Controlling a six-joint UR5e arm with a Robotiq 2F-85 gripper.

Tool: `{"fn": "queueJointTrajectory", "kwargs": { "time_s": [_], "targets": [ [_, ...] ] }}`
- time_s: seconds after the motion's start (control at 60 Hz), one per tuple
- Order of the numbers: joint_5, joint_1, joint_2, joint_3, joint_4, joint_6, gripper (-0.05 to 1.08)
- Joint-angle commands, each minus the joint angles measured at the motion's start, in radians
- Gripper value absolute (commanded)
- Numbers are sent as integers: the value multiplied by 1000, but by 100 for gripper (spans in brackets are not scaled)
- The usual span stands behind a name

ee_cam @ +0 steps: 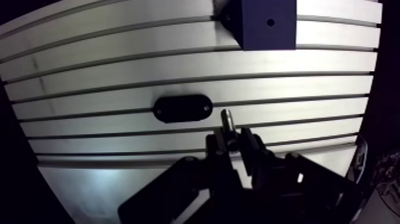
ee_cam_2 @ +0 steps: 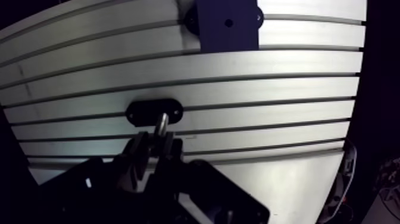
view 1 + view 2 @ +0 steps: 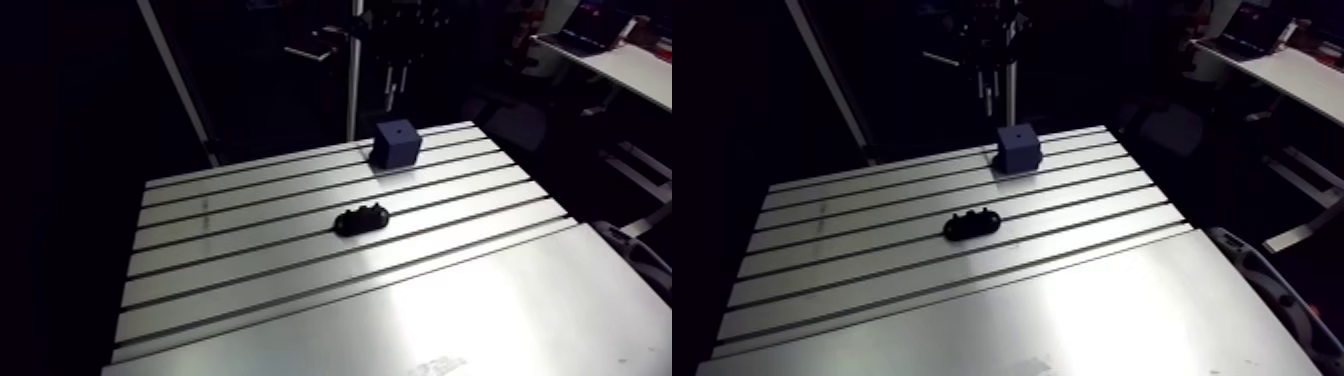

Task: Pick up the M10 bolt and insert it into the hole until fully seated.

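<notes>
Gripper: fingers nearly closed, clamped on M10 bolt, held above table. Black oval holder: mid-table, bare slotted surface all round. Blue block with hole: near far edge.

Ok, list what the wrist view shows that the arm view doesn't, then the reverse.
Only the wrist view: the gripper shut on the M10 bolt, whose shank pokes out ahead, near the black oval holder. In the arm view the gripper's light fingers can be made out beyond the table's far edge.
Only the arm view: the holder's raised side profile and the full spread of the smooth plate nearest the camera.
Both: the slotted table, the holder, and the blue block with the hole in its top.
</notes>
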Motion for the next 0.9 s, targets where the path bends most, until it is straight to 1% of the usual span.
{"fn": "queueJointTrajectory", "kwargs": {
  "time_s": [0.017, 0.233, 0.25, 0.283, 0.3, 0.317, 0.35, 0.383, 0.567, 0.617, 0.7, 0.9],
  "targets": [
    [-1, 0, 61, -97, 57, 21, 108],
    [-4, 0, 97, -151, 76, 38, 108],
    [-9, 0, 105, -157, 80, 38, 108],
    [-30, 0, 119, -166, 87, 40, 108],
    [-30, 0, 119, -166, 87, 40, 108],
    [-35, 0, 125, -167, 87, 40, 108],
    [-39, 0, 138, -172, 86, 44, 108],
    [-39, 1, 151, -182, 84, 46, 108],
    [-40, 1, 177, -211, 74, 51, 108],
    [-39, 0, 196, -242, 73, 58, 108],
    [-39, -2, 212, -262, 75, 61, 108],
    [-38, -12, 247, -288, 78, 75, 108]
  ]
}}
